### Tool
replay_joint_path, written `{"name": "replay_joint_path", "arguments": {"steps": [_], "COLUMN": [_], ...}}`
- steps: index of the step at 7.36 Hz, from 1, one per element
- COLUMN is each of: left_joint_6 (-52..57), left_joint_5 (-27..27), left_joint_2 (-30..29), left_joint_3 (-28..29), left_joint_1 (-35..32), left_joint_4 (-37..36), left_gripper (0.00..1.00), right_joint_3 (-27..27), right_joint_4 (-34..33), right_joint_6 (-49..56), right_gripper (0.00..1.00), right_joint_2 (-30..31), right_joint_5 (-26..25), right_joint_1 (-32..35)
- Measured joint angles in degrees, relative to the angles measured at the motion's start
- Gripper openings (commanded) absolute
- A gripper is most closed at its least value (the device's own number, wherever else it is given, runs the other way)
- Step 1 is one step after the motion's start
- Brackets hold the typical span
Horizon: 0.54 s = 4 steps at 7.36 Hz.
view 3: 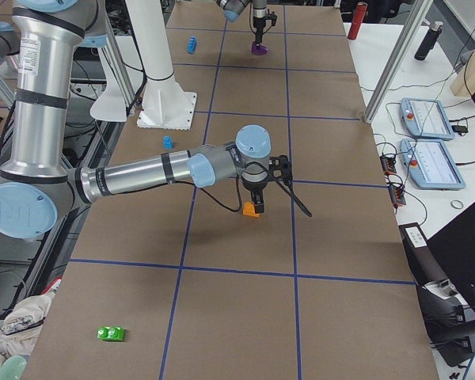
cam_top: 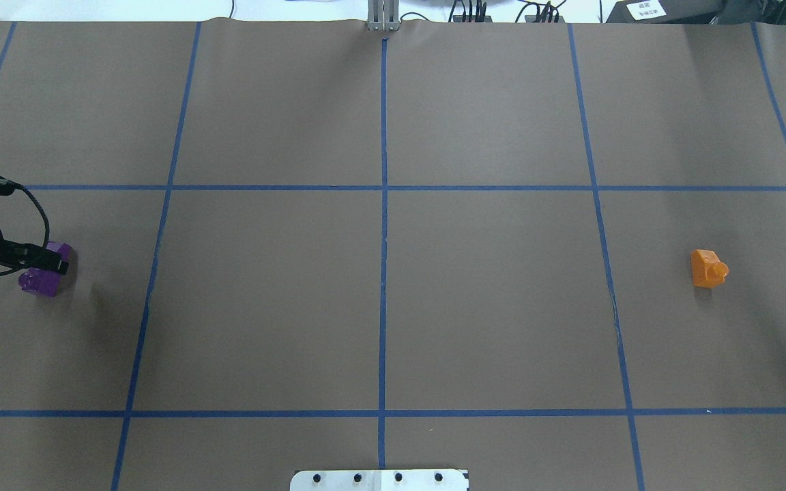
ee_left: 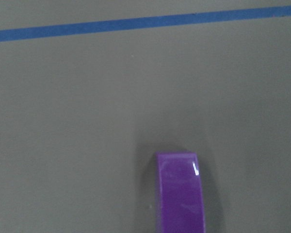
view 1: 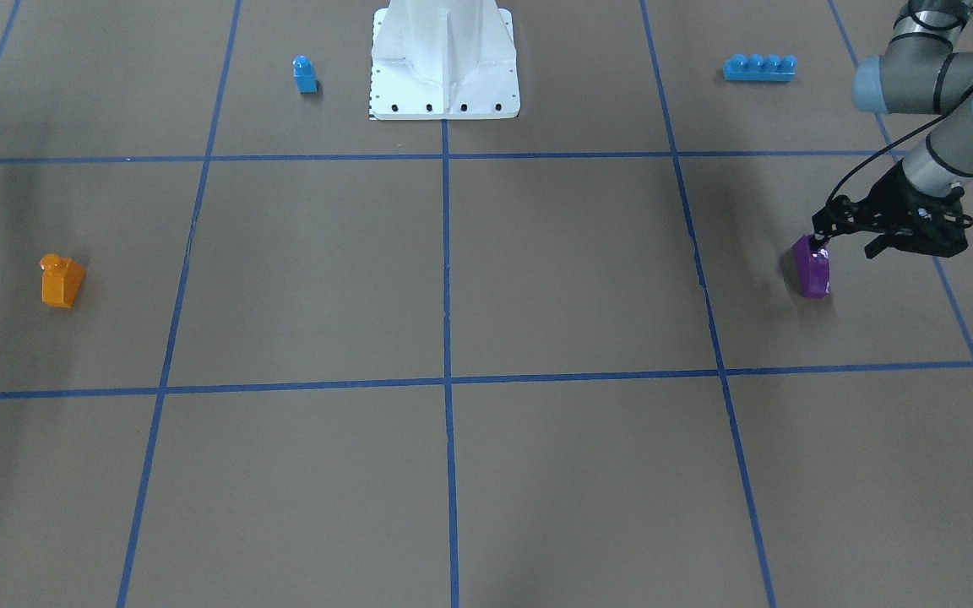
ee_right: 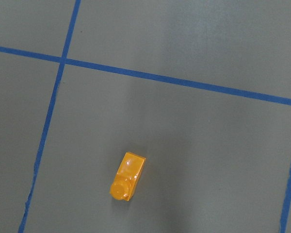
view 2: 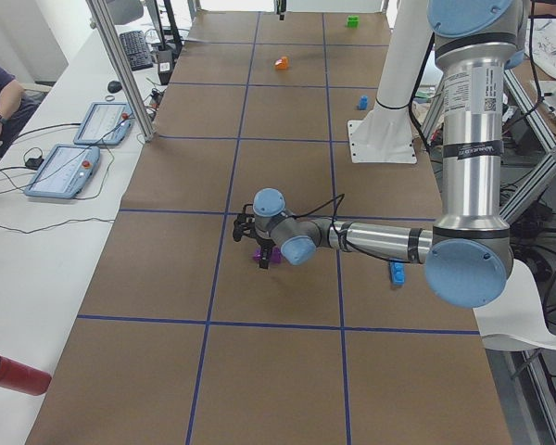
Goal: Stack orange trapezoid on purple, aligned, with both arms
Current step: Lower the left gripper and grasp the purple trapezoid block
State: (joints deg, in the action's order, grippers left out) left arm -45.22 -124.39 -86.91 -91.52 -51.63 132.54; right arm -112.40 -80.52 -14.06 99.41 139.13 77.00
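purple brick [ee_left: 179,191] at left fingers [view 1: 818,236], orange trapezoid [ee_right: 127,177] near right fingers [view 3: 256,196]; cannot tell grips.

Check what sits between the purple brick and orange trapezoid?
Nothing; overhead view shows only brown paper and blue tape lines between purple brick and orange trapezoid.
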Motion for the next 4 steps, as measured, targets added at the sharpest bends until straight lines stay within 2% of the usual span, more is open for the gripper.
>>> {"name": "replay_joint_path", "arguments": {"steps": [1,4], "left_joint_6": [-0.41,-0.25], "left_joint_5": [1.23,2.04], "left_joint_2": [-0.23,2.03], "left_joint_3": [0.31,-2.81], "left_joint_1": [0.89,1.26], "left_joint_4": [0.37,0.43], "left_gripper": [0.00,0.00], "right_joint_3": [-0.01,-0.04], "right_joint_4": [0.01,0.01], "right_joint_6": [0.00,0.00], "right_gripper": [1.00,1.00], "right_joint_2": [-0.01,0.02], "right_joint_5": [0.00,0.00], "right_joint_1": [0.00,0.00]}}
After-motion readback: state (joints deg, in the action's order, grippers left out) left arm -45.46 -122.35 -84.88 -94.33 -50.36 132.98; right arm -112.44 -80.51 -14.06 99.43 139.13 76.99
